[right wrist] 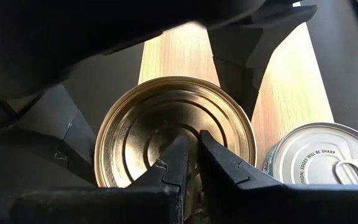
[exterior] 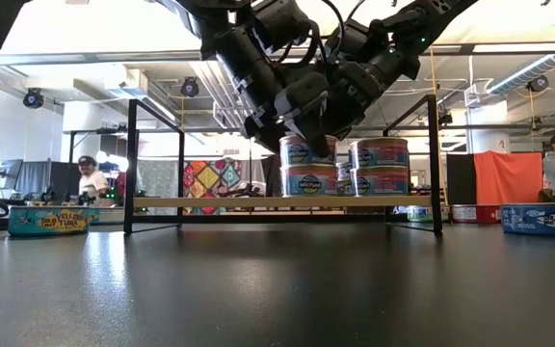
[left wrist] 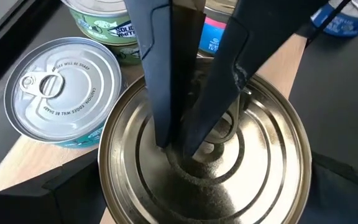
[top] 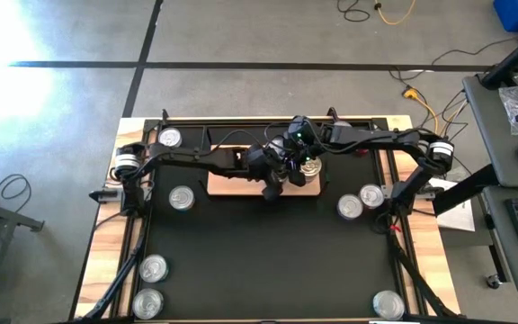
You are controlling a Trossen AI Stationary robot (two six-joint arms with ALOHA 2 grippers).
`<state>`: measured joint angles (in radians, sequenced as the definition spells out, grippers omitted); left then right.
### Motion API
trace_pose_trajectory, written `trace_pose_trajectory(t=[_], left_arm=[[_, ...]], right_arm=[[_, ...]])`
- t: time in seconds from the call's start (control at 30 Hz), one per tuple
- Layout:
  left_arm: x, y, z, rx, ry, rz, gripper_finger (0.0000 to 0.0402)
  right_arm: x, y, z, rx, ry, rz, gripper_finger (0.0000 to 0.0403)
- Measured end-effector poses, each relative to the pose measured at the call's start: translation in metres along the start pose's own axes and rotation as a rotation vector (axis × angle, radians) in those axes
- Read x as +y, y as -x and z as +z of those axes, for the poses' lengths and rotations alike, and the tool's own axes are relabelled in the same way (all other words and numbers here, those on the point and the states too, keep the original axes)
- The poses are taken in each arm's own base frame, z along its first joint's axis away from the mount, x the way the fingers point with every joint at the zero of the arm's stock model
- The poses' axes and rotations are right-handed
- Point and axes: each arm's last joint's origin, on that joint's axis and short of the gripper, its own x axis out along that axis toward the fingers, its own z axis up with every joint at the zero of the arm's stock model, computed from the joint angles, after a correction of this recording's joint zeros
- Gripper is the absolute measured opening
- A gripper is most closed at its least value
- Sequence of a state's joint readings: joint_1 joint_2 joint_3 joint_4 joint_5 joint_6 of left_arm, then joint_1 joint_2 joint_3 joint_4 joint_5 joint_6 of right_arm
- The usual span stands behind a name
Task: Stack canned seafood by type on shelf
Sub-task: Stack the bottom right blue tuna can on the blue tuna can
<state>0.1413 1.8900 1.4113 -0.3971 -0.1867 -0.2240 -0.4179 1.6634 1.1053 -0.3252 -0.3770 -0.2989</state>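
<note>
The canned seafood is short round tins: the one being handled, a gold-topped tin (right wrist: 174, 134), has a ribbed gold lid and sits on top of another can on the shelf (top: 227, 184), a light-wood board with black frame ends near the back edge of the black mat (top: 259, 261). Beside it on the shelf stands a second stack (exterior: 380, 166) with red and blue labels, two tins high. Loose silver-topped tins (top: 181, 198) lie on the mat toward its left and right edges and front corners. The left gripper (left wrist: 178, 148) stands spread wide, its dark fingers straddling the gold-topped tin's sides. The right gripper (right wrist: 190, 163) is clenched, its fingertips together and pressing down on the middle of the gold lid.
</note>
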Motion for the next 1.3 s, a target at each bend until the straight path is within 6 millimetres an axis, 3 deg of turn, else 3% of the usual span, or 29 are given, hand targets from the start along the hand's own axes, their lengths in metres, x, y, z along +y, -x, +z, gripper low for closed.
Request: trace_pose_trajectory(t=[0.27,0.43,1.3], left_arm=[[0.000,0.000,-0.001,0.000,-0.033,0.040,0.0398],[0.000,0.000,-0.001,0.000,-0.029,0.045,0.0371],[-0.005,0.025,-0.001,0.030,-0.021,0.007,0.0393]], right_arm=[[-0.001,0.000,0.000,0.000,-0.011,-0.006,0.0033],[-0.001,0.000,0.000,0.000,-0.011,-0.007,0.0033],[0.000,0.000,-0.001,0.011,-0.004,-0.003,0.0034]])
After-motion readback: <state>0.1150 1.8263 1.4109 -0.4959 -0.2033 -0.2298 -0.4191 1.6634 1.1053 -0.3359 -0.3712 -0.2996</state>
